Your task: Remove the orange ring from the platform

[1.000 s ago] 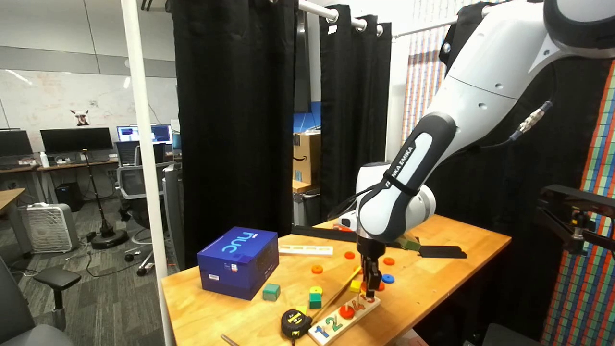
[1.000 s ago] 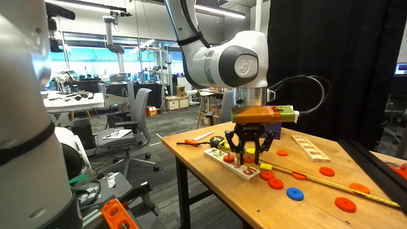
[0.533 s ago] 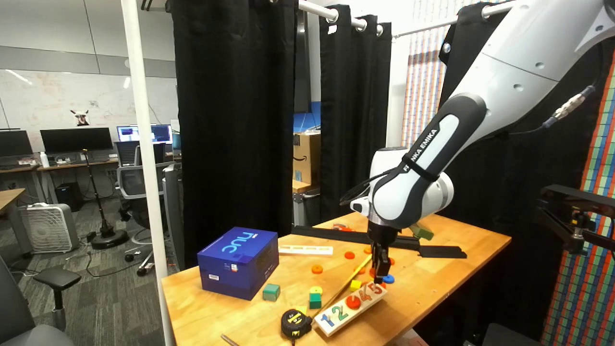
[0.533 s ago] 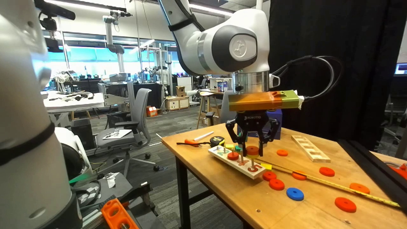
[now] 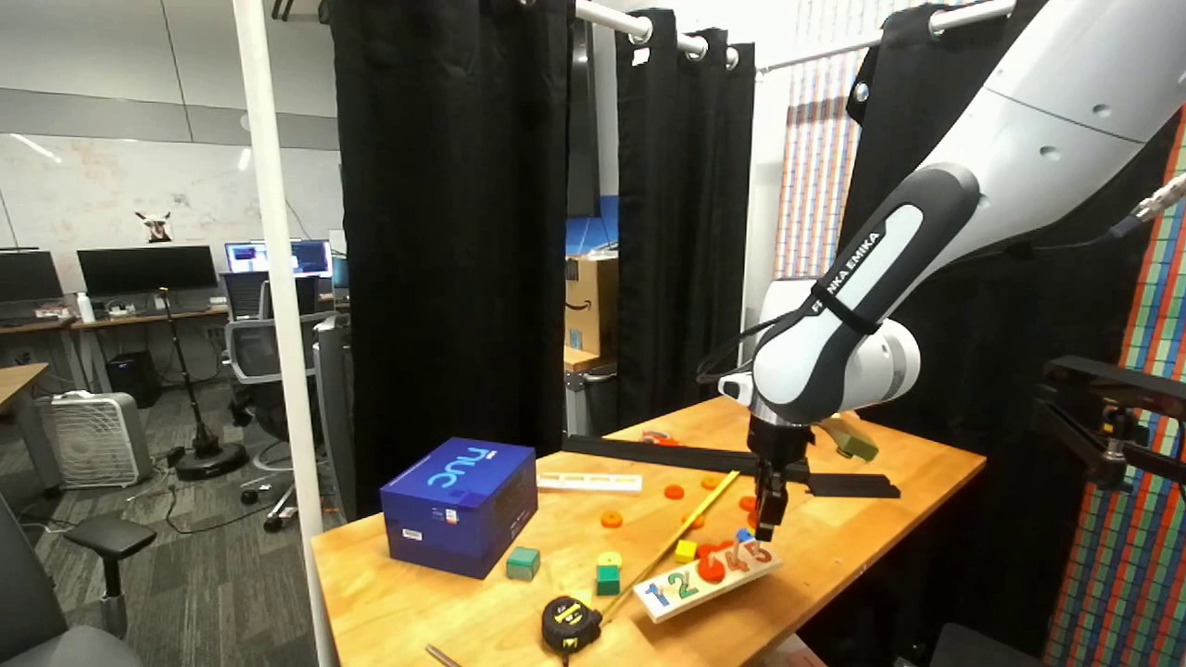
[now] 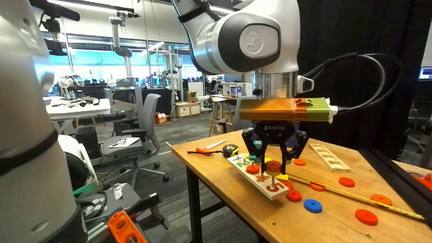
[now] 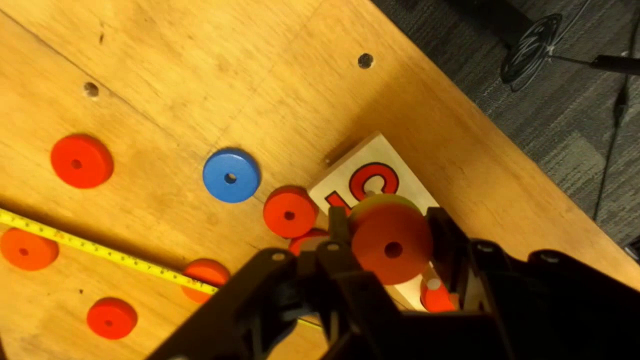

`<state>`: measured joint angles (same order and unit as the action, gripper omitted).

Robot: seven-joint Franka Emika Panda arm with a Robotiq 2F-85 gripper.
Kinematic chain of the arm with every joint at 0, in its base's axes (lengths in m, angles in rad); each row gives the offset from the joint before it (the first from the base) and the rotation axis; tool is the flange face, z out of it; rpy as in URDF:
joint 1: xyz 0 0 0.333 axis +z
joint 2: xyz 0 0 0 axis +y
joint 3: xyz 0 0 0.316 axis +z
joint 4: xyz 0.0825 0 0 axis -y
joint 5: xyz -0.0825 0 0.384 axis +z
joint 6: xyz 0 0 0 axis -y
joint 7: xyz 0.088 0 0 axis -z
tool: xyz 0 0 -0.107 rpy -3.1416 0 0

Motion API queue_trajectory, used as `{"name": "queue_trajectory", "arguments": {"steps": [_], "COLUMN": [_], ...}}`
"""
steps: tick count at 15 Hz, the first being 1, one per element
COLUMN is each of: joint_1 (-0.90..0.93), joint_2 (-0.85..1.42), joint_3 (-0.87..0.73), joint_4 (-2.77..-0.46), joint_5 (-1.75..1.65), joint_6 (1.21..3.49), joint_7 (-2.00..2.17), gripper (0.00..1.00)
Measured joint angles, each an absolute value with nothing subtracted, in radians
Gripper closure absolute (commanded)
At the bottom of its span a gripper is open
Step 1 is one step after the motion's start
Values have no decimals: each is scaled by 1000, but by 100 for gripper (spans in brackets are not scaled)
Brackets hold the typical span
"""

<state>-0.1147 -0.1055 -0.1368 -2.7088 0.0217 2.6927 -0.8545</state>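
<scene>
My gripper (image 6: 273, 169) is shut around the orange ring (image 6: 273, 165), with a yellow ring (image 6: 273, 173) directly beneath it. In the wrist view the orange ring (image 7: 392, 245) sits between the fingers. The pale platform (image 6: 249, 176) carries numbers and pegs. The peg at the 5 runs up into the held rings, so they are still around it. The platform is tilted and its 5 end seems raised off the table. A red ring (image 6: 252, 169) sits on its 3 peg. The platform also shows in an exterior view (image 5: 672, 600).
Loose rings lie near the platform's 5 end, red (image 6: 293, 195) and blue (image 6: 313, 205). A yellow tape (image 6: 341, 191) stretches across the table from the tape measure (image 5: 570, 622). The blue box (image 5: 459, 505), a wooden frame (image 6: 329, 158) and a black slab (image 6: 388, 179) stand farther off.
The gripper has risen with the orange ring in it, then shifted right in both exterior views. The platform came along, its 5 end rising and its whole length sliding the same way.
</scene>
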Motion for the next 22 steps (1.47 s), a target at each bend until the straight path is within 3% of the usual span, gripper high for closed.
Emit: {"name": "queue_trajectory", "arguments": {"steps": [22], "joint_1": [-120], "joint_2": [8], "joint_3": [-138], "joint_4": [-2637], "joint_5": [-103], "joint_6": [2615], "joint_7": [-369], "gripper": [80]}}
